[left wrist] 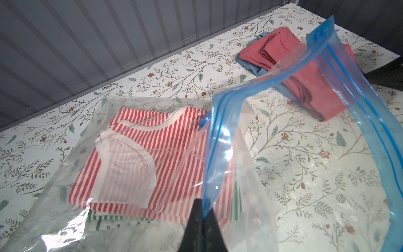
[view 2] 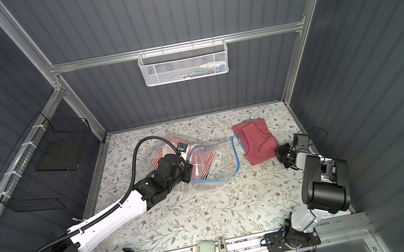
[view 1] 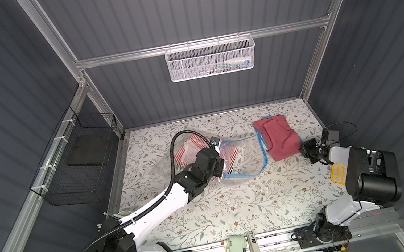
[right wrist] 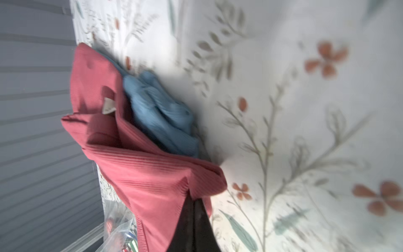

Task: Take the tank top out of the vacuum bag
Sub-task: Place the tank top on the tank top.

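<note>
Vacuum bag lying mid-frame on floral table in both top views. Mouth edge by blue zip strip being pinched by left gripper, jaws together on plastic. Red-white striped top being held inside bag. Red ribbed tank top lying outside, right of bag, atop blue garment. Its corner being clamped by right gripper.

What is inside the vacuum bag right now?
Inside the vacuum bag lies a folded red-and-white striped top, with green-striped fabric showing under its edge. The striped top covers the rest of that lower piece and anything beneath it.
</note>
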You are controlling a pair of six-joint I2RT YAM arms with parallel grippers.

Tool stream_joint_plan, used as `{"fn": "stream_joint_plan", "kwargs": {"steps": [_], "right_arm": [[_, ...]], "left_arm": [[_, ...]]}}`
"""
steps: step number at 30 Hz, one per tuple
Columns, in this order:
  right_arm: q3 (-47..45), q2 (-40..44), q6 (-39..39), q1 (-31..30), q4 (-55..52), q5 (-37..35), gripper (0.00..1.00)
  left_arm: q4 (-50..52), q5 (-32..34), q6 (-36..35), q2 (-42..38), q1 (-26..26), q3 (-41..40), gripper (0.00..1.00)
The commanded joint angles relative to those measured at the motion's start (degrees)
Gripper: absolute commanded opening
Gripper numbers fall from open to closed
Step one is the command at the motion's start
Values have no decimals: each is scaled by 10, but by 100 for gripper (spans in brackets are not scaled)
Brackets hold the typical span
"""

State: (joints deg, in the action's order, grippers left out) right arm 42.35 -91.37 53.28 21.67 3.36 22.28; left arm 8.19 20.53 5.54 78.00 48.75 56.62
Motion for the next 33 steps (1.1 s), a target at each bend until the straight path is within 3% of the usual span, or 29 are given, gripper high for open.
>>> {"fn": "stream_joint_plan", "kwargs": {"steps": [1,7,11,13,15,17,21,25,33], "right_arm": [[42,26,-69,2,-65,-50,0],[90,60,-166,-3,-154,-102,0],[88,75,-191,-7,-183,-155,0],[79,69,-192,-6,-181,-160,14],[75,54,-192,-5,-175,-152,22],[76,44,-190,-5,-177,-155,46],[71,74,-192,-14,-176,-171,63],[87,101,-229,-53,-175,-157,70],[77,125,-243,-128,-193,-86,72]], "left_arm": [[10,8,-6,-19,-3,7,0],[3,5,-5,-19,-3,2,0],[-2,1,-4,-18,-3,2,0],[-2,-1,-5,-16,-2,2,0],[-2,0,-5,-17,-3,2,0],[0,0,-5,-20,-2,3,0],[5,2,-4,-29,-2,0,0],[5,3,-3,-29,-3,-2,0],[32,-14,-10,-24,-3,24,0]]}}
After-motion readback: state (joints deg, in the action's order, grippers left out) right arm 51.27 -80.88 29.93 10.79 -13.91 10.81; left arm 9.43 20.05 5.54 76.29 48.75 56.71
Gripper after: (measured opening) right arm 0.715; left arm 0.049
